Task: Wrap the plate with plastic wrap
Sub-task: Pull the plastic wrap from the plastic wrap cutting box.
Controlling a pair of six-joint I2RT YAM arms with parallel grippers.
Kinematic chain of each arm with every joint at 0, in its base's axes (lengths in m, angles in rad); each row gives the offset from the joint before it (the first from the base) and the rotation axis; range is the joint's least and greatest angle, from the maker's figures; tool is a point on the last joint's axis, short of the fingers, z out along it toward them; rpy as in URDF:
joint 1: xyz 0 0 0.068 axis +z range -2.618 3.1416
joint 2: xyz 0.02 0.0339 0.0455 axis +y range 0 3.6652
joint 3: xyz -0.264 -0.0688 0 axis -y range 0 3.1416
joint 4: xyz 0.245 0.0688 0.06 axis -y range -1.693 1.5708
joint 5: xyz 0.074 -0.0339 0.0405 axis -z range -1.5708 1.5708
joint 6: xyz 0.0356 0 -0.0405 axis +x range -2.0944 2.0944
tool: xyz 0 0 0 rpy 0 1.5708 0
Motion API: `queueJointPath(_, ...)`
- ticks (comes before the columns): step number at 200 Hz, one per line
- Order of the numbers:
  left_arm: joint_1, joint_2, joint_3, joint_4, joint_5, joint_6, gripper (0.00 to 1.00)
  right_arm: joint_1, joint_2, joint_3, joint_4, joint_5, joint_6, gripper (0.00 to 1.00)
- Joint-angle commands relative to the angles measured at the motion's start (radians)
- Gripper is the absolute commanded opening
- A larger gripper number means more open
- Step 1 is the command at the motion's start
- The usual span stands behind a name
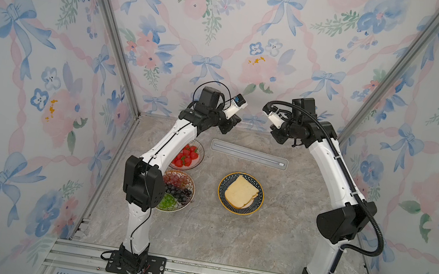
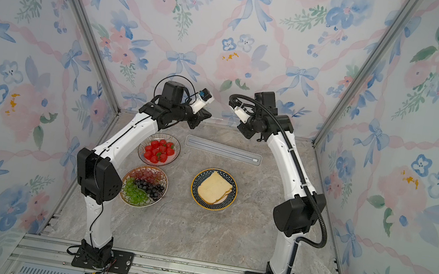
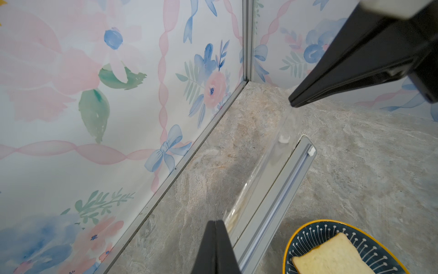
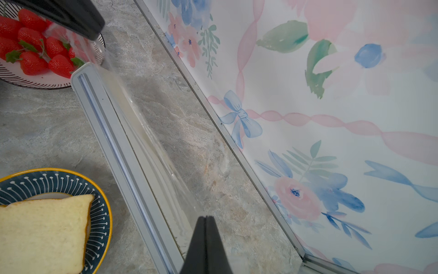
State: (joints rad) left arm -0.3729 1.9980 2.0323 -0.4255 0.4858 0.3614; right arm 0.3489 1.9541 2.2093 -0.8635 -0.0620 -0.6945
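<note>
Left gripper and right gripper are each pressing shut on the plastic wrap, stretching it along a 9-to-3 o'clock line above its box. The plate is sitting at 6 o'clock from the film, equally near both arms.

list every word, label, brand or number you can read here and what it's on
None can be read.
Wrap box: plain grey-blue top, no label showing.
Plastic wrap: clear, unprinted.
Bread plate: line-and-dot pattern only, no lettering.
Arms: any marking too small to read.
</note>
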Motion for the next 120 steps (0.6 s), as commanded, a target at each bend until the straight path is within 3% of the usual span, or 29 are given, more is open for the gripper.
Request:
queueJointPath(1,0.001,-0.058,0.032,0.017,-0.018,-0.016,0.00,0.003,-0.047,0.056,0.006,0.033,-0.008,0.00)
queueJointPath(120,-0.001,-0.063,0.040,0.018,-0.026,-0.019,0.00,0.006,-0.062,0.018,-0.016,-0.009,-0.020,0.00)
